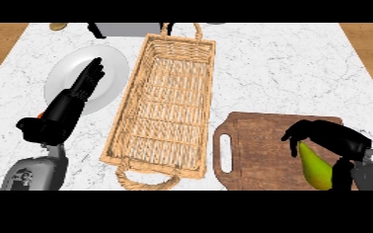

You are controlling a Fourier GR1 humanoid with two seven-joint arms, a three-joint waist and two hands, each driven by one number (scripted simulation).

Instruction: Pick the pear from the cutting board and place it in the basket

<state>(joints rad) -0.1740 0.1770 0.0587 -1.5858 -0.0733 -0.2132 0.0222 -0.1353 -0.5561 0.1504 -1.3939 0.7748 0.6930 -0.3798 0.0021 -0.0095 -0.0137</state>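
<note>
A green-yellow pear (316,169) lies on the brown wooden cutting board (262,148) at the lower right. My right hand (328,134) arches over the pear's upper end, its fingers curled down round it; part of the pear is hidden under the hand. A long woven wicker basket (166,106) with a handle at each end stands in the middle of the counter, with nothing in it. At the left, my left hand (76,98) rests open with straight fingers pointing away, over a white plate.
A white plate (109,66) sits left of the basket, partly under my left hand. A grey appliance (128,28) stands at the counter's far edge, with a small tan object (58,26) to its left. Wooden floor shows past both side edges.
</note>
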